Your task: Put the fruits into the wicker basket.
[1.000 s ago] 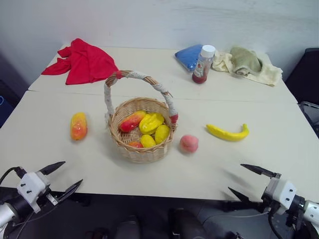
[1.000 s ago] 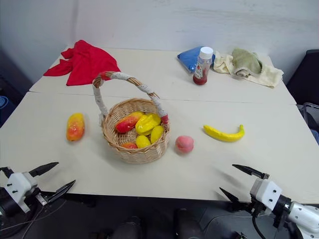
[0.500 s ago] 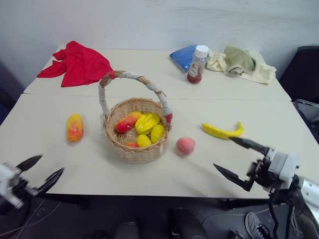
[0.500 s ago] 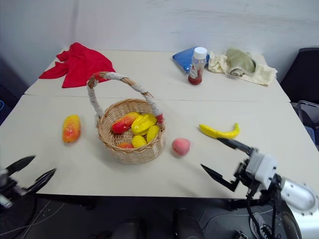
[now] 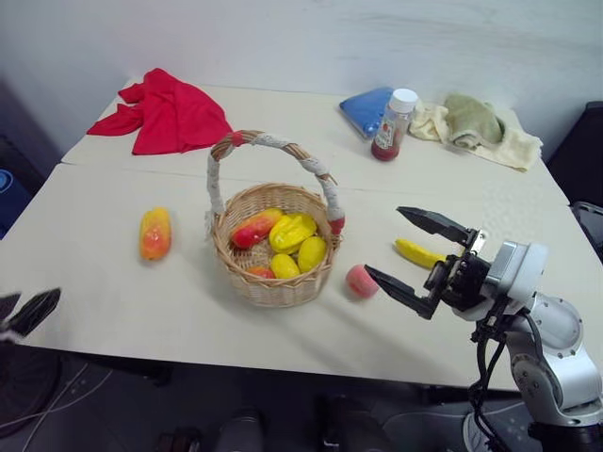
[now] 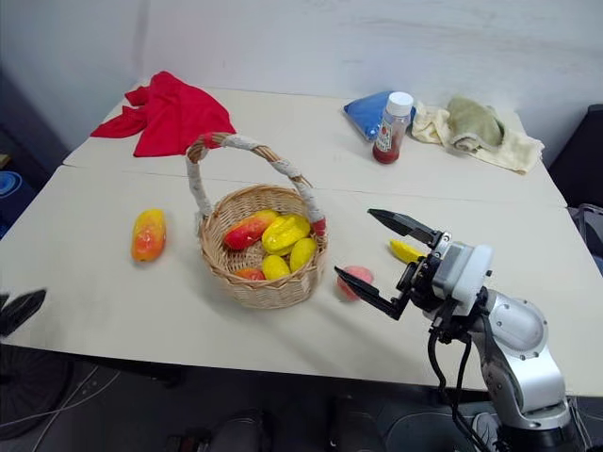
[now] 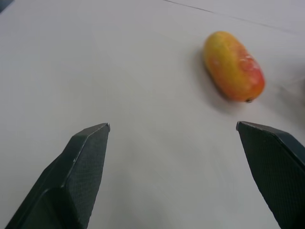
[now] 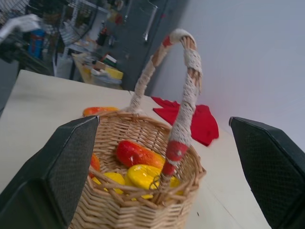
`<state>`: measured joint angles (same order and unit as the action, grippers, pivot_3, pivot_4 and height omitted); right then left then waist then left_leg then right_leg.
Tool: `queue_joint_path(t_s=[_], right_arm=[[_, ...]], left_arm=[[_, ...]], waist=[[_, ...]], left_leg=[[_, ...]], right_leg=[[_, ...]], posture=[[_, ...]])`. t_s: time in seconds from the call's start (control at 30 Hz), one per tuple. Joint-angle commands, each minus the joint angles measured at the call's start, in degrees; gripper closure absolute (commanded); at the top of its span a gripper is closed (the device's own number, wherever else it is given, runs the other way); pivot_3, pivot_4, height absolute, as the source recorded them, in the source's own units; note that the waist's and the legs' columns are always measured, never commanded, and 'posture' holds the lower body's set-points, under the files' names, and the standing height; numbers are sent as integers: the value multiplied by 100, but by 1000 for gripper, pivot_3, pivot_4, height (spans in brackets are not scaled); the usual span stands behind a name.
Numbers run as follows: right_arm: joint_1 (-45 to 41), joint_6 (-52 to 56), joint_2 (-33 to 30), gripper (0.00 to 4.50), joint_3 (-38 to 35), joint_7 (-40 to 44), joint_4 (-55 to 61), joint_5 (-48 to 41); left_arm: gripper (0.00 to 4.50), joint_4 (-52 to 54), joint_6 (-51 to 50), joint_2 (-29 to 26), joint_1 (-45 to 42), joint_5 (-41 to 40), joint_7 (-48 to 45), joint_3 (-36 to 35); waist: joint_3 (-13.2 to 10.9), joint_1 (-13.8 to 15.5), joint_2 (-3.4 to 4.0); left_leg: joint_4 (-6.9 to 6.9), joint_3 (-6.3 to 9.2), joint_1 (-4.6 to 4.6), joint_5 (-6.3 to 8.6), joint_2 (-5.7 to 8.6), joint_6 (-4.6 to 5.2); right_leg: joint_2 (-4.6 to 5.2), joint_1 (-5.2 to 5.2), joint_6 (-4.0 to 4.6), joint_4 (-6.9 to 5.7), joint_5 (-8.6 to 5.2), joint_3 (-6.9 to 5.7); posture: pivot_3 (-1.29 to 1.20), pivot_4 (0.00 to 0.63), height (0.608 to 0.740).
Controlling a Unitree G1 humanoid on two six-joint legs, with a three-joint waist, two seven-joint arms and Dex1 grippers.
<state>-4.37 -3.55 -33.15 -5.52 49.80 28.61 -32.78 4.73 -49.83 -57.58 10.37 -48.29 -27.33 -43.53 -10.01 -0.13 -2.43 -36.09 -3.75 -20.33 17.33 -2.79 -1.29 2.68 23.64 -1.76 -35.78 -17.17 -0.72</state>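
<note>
The wicker basket (image 5: 274,286) stands mid-table with several yellow and red fruits inside. A mango (image 5: 154,233) lies on the table to its left. A pink peach (image 5: 358,281) lies to its right. Further right is a yellow banana (image 5: 415,252), partly hidden by my right gripper. That right gripper (image 5: 382,239) hovers open above the table beside the peach, pointing at the basket (image 8: 138,205), and it holds nothing. My left gripper (image 7: 173,124) is open and empty off the table's front left corner, with the mango (image 7: 233,67) ahead of it.
Along the back of the table lie a red cloth (image 5: 174,111), a blue cloth (image 5: 366,105) and a cream and green towel (image 5: 480,127). A bottle (image 5: 394,122) with red contents stands between the last two. A seam (image 5: 141,171) crosses the table behind the basket.
My right gripper has risen from below the table's front edge and swung left, over the table beside the peach. The left gripper has slid out towards the left edge. The camera has shifted.
</note>
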Motion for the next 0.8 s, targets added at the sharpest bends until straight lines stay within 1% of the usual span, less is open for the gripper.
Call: queue_joint_path(t_s=[0.03,0.07,0.1,0.13,0.17,0.2,0.27,0.37,0.43,0.5,0.53,0.63,0.67,0.77,0.8], right_arm=[[-59,-11,3,9,150,198,-14,10],[-68,-31,28,9,197,216,-29,49],[-73,-66,60,9,242,225,-68,98],[-75,-93,82,9,271,232,-96,132],[-89,-103,104,9,301,224,-113,165],[-93,-135,137,9,319,220,-154,209],[-81,-190,192,9,328,215,-220,282],[-73,-226,232,9,352,219,-253,351],[-83,-240,263,9,380,205,-272,398],[-105,-254,291,9,414,196,-300,444],[-111,-260,302,9,424,196,-309,459],[-93,-243,352,0,479,136,-260,520],[-82,-236,361,0,488,118,-241,533],[-47,-223,364,0,481,92,-204,570],[-31,-221,359,0,470,79,-190,585]], left_arm=[[0,-231,-893,-360,-1489,-179,497,686],[0,-437,-1001,-401,-1885,-89,528,905],[0,-822,-1087,-294,-2445,94,685,1190],[0,-1104,-1153,-211,-2851,221,798,1388],[0,-1321,-1202,-157,-3131,321,850,1507],[0,-1576,-1207,-98,-3453,544,828,1852],[0,-2044,-1151,136,-4022,829,791,2278],[0,-2746,-975,430,-4650,1202,702,2618],[0,-3140,-783,531,-4864,1495,458,2912],[0,-3413,-681,623,-4993,1649,188,3092],[0,-3504,-657,656,-5042,1705,86,3139],[587,-3575,-480,676,-4964,2061,-151,3437],[855,-3587,-435,672,-4930,2149,-214,3481],[1748,-3573,-402,600,-4851,2223,-333,3315],[1921,-3470,-380,516,-4783,2218,-444,3247]], waist=[[-17,-9,32],[-21,-15,38],[-24,-39,44],[-26,-55,52],[-29,-80,57],[-30,-135,57],[-30,-169,58],[-30,-147,51],[-27,-155,44],[-26,-155,43],[-27,-148,44],[-30,-148,38],[-31,-148,37],[-30,-147,35],[-30,-153,35]], left_leg=[[-2,-6,1,2,2,-4],[-1,-9,-2,-1,3,-1],[1,-11,-2,-7,3,9],[4,-14,1,-6,3,8],[4,-15,3,-6,3,7],[5,-16,-1,-6,1,6],[4,-17,-4,-4,-2,-2],[-7,-17,-23,-6,-5,-11],[-20,-22,-38,-11,-2,-19],[-49,-26,-80,-14,-1,-24],[-63,-26,-87,-15,-1,-26],[-98,-20,-87,-15,-3,-25],[-103,-19,-85,-17,-2,-23],[-110,-18,-77,-28,5,-15],[-112,-17,-76,-31,5,-16]], right_leg=[[7,1,0,-2,0,-1],[8,3,-6,-5,3,0],[8,5,-27,-8,15,-2],[7,5,-29,-9,16,-2],[5,5,-29,-16,15,-4],[-4,9,-33,-16,16,-5],[-15,16,-43,-26,10,-5],[-27,33,-47,-33,8,-10],[-28,52,-48,-51,8,-6],[-27,94,-49,-84,9,0],[-27,101,-50,-97,9,0],[-28,96,-51,-120,8,-3],[-27,94,-53,-125,10,-2],[-21,89,-59,-140,15,2],[-21,89,-59,-145,15,2]], posture=[[0,150,740],[0,150,740],[0,150,740],[0,150,740],[0,150,740],[0,150,740],[0,150,740],[0,150,740],[0,150,740],[0,150,740],[0,150,740],[0,150,740],[0,150,740],[0,150,740],[0,150,740]])
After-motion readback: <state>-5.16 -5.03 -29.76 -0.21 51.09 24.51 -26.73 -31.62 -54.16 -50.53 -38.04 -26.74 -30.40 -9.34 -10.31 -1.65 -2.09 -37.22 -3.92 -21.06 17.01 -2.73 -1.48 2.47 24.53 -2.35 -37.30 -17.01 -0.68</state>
